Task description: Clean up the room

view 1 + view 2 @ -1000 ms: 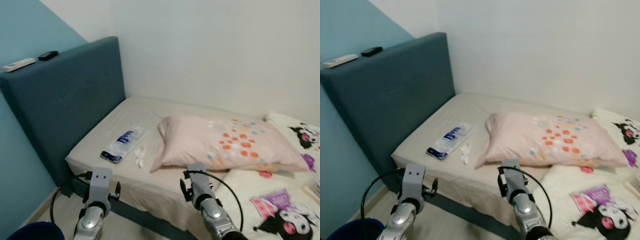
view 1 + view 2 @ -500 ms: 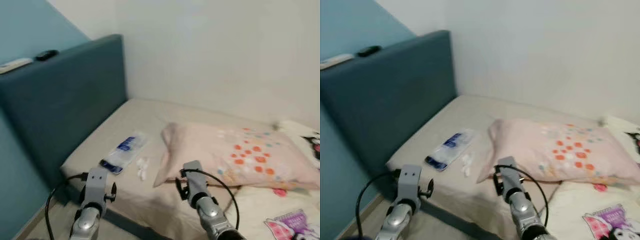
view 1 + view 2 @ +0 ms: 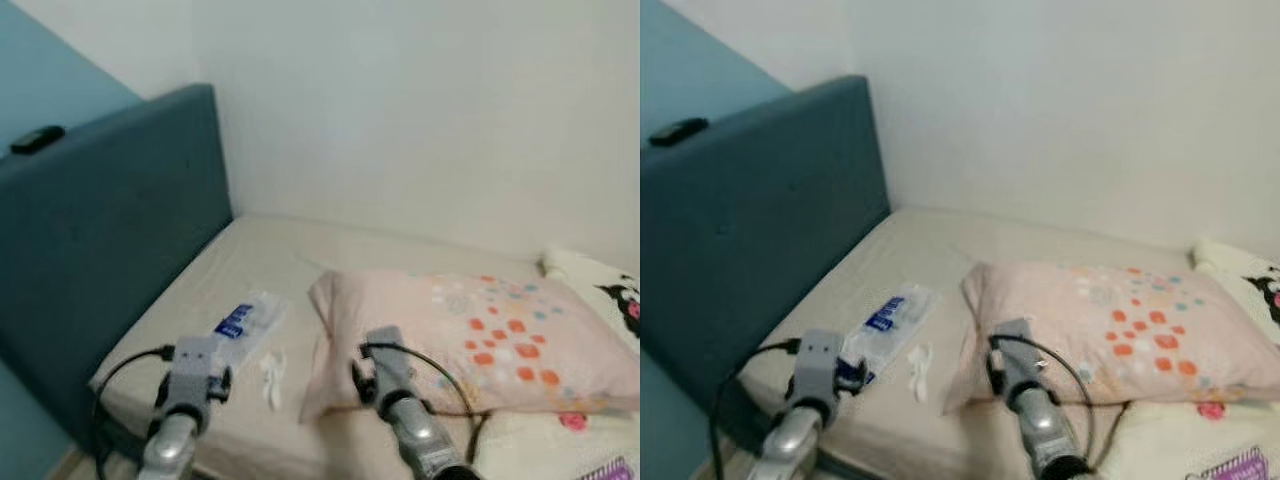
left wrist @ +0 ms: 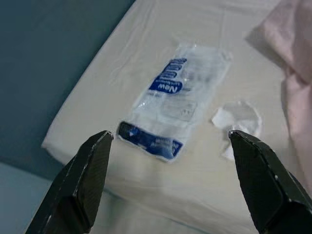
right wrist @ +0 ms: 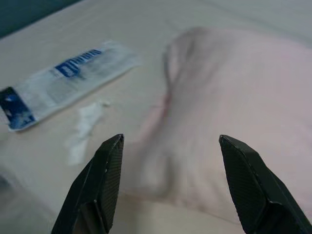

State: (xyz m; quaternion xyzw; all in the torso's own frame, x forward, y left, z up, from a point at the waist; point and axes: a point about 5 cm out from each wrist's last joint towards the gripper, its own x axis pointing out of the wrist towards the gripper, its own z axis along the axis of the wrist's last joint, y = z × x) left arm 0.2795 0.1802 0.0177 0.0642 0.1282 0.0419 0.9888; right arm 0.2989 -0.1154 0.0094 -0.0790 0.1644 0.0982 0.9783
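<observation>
Left wrist view: left gripper (image 4: 170, 180), wide open and empty, hangs above a plastic packet (image 4: 176, 105) beside crumpled tissue (image 4: 237, 119) on the bed (image 4: 146, 34). Right gripper (image 5: 168, 180), open and empty, faces the pillow (image 5: 234, 97). Best approach, likely: descend square over the packet, pinching one edge.

"New" on plastic packet (image 4: 175, 105)

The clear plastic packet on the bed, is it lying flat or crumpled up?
Lying flat. The plastic packet rests spread out on the sheet, its blue print readable, beside a crumpled white tissue.
</observation>
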